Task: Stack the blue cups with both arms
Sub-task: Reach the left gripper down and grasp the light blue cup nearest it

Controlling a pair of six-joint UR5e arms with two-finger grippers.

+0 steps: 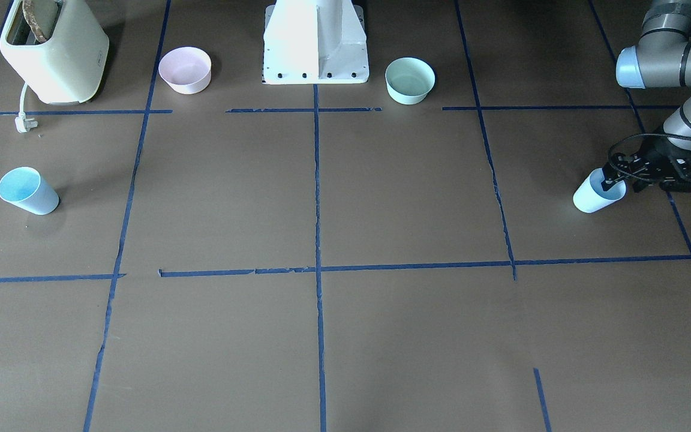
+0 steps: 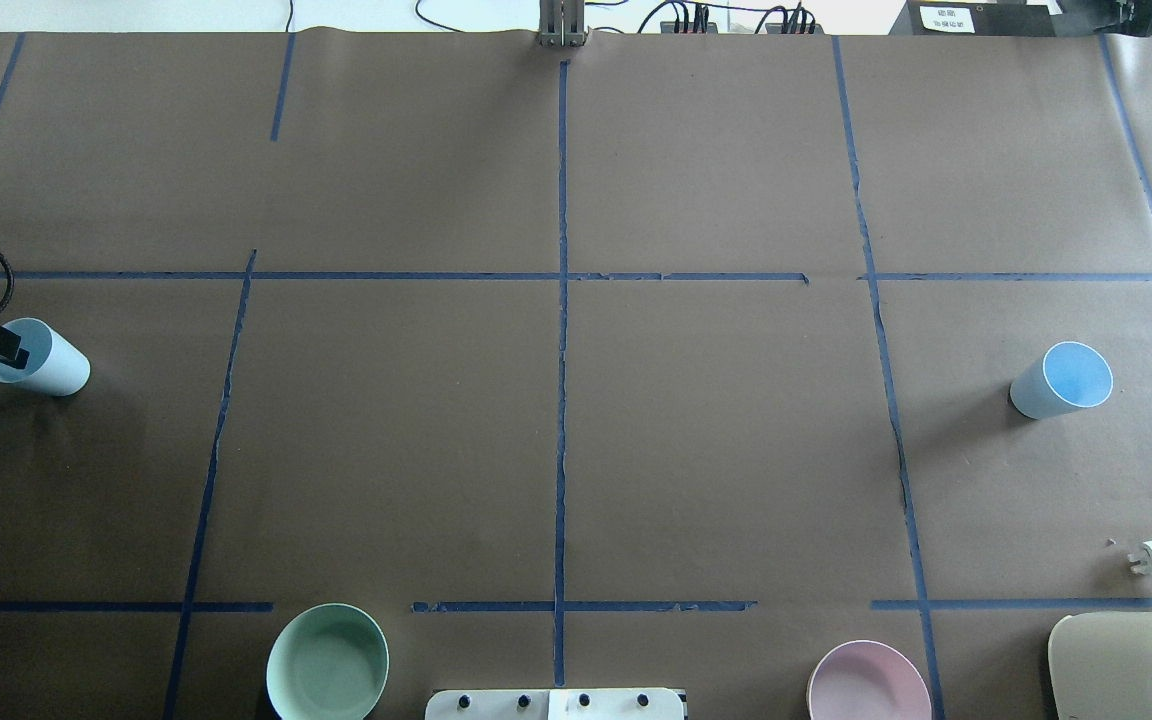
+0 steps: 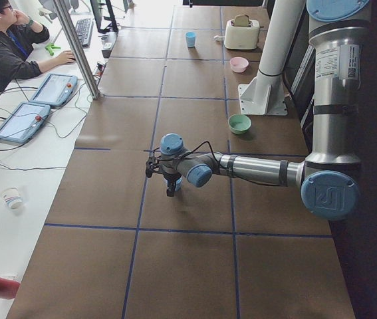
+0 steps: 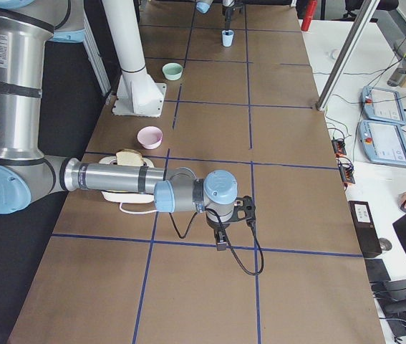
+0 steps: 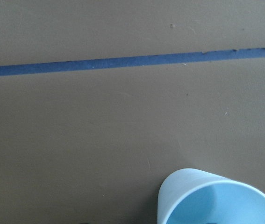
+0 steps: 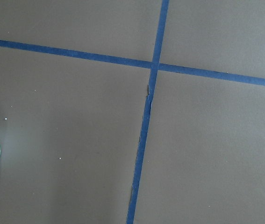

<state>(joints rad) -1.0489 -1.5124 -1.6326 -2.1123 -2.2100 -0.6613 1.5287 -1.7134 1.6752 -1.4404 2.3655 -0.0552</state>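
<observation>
One blue cup (image 1: 594,195) stands at the table's end on my left side; it also shows in the overhead view (image 2: 46,362) and at the bottom of the left wrist view (image 5: 218,198). My left gripper (image 1: 621,179) points down at its rim. One finger is inside the mouth, the other outside, and the jaws look open. The second blue cup (image 1: 26,192) stands alone at the opposite end, also in the overhead view (image 2: 1061,382). My right gripper (image 4: 220,231) shows only in the exterior right view, low over the table. It is open.
A cream toaster (image 1: 54,51) with a bread slice stands at the back on my right side, its plug (image 1: 23,123) lying on the table. A pink bowl (image 1: 185,70) and a mint-green bowl (image 1: 409,80) flank the white pedestal (image 1: 315,42). An operator (image 3: 5,46) sits beside the table.
</observation>
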